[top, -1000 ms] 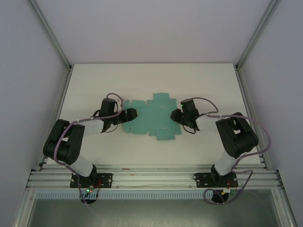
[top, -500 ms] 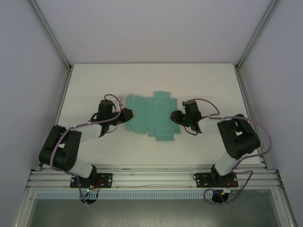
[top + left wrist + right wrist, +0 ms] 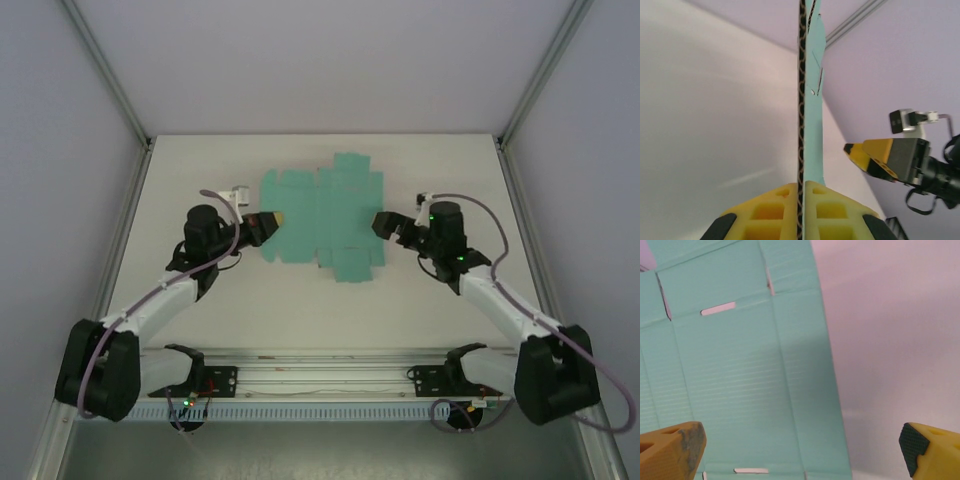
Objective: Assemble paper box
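The paper box (image 3: 812,125) stands edge-on, its near end hidden between the pads of the left tool (image 3: 801,200) and its far end cut by the top border, while over the box the right tool (image 3: 800,450) has both fingertips cropped at the lower corners.

The paper box (image 3: 320,215) is thin teal corrugated card, matt, with fine ribbing across its face and wavy fluting along its cut edge. The fingers (image 3: 765,212) are yellow moulded plastic with a dull sheen, one bearing a black knurled pad (image 3: 912,445). Under the paper box the counter (image 3: 430,300) is smooth matt white, and to the box's near side the rail (image 3: 320,362) is ribbed bare metal.
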